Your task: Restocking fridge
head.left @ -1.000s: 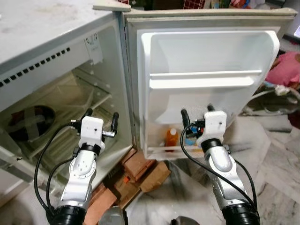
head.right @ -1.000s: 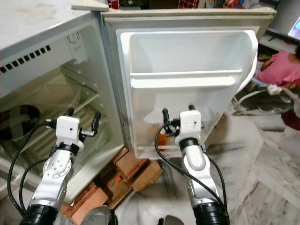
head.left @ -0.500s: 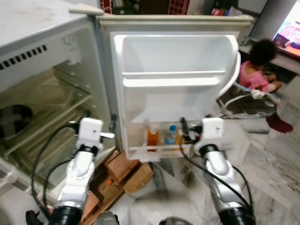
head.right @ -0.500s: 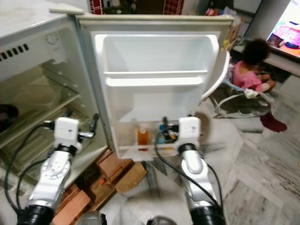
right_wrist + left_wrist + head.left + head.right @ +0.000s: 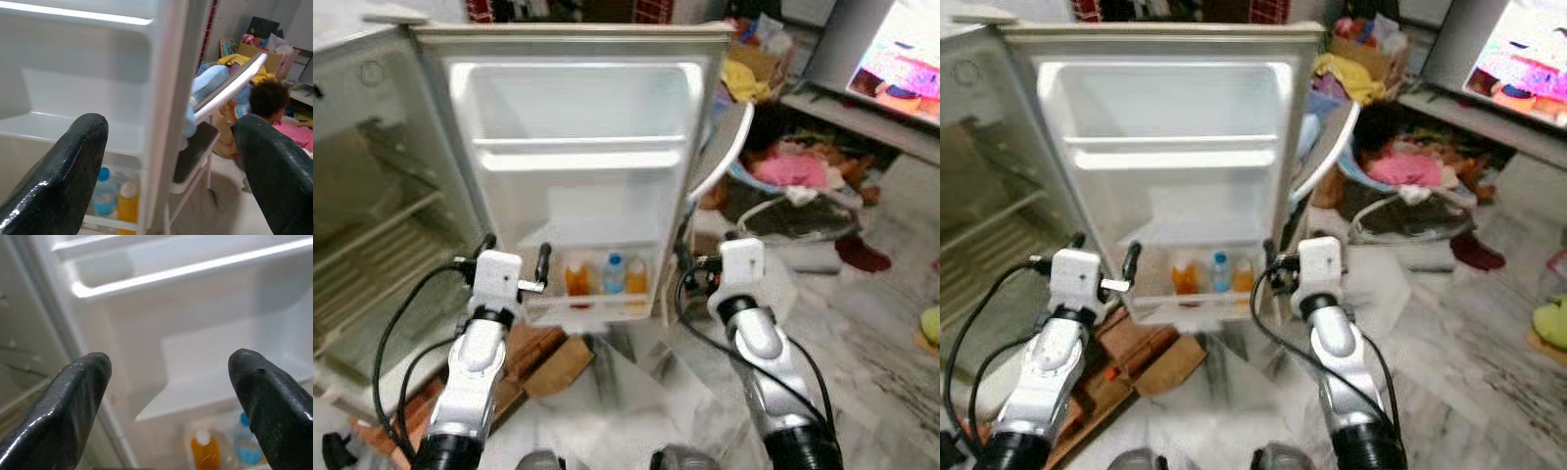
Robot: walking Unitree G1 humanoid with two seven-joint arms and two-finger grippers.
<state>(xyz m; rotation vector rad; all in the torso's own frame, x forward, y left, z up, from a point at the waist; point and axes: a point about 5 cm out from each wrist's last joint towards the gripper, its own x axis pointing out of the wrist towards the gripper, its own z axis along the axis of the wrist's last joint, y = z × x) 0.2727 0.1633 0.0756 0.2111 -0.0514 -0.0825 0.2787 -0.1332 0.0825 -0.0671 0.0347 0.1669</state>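
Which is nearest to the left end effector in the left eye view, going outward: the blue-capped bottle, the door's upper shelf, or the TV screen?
From the left end effector:
1. Blue-capped bottle, in the door's bottom bin, just to its right.
2. Door's upper shelf, above it.
3. TV screen, far right across the room.

I count three bottles in my fridge door's bottom rack: two orange bottles (image 5: 576,277) (image 5: 636,278) and one blue-capped bottle (image 5: 614,274) between them. The door (image 5: 578,201) has two racks. One person (image 5: 274,112) sits beyond it.
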